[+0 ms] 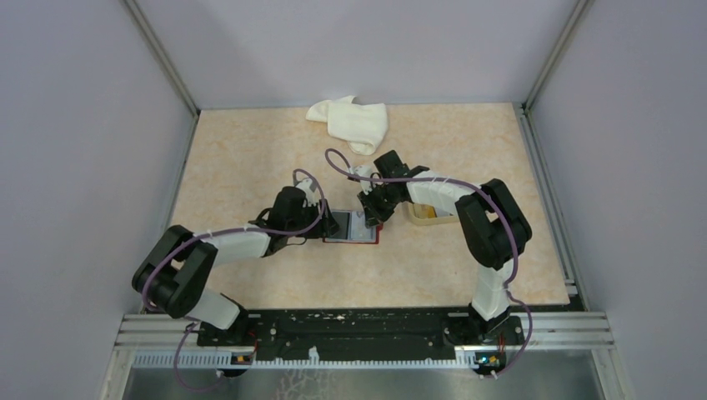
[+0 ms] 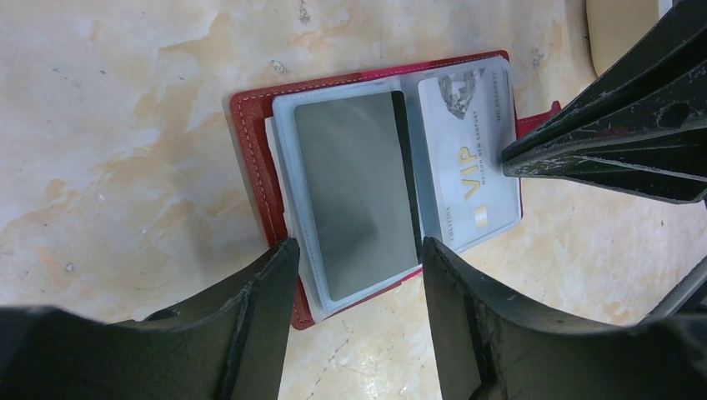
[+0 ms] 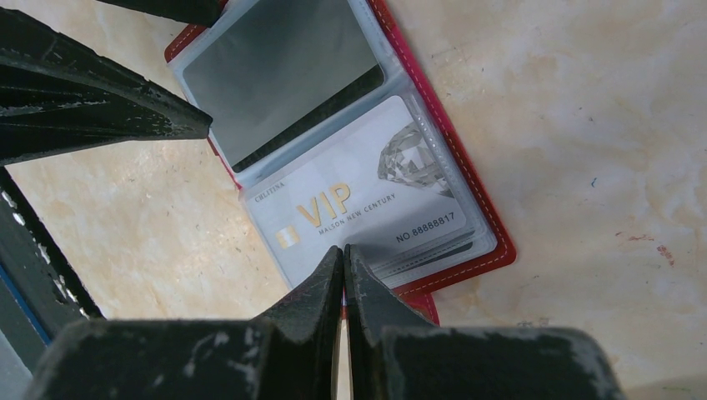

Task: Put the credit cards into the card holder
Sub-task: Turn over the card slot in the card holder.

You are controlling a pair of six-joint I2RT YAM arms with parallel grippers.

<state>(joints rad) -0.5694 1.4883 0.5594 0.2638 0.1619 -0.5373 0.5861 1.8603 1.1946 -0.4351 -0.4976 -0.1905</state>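
The dark red card holder (image 1: 354,229) lies open and flat on the table between the two arms. In the left wrist view its red cover (image 2: 250,158) frames clear sleeves. A plain grey card (image 2: 354,192) sits in the left sleeve and a silver VIP card (image 2: 471,162) in the right one. My left gripper (image 2: 357,250) is open, with its fingers to either side of the near end of the grey card's sleeve. My right gripper (image 3: 343,250) is shut, with its tips resting on the VIP card (image 3: 358,200) near the holder's outer edge (image 3: 479,217).
A beige tray (image 1: 425,215) stands just right of the holder, behind the right gripper. A crumpled white cloth (image 1: 350,121) lies at the back of the table. Walls close in the table on three sides.
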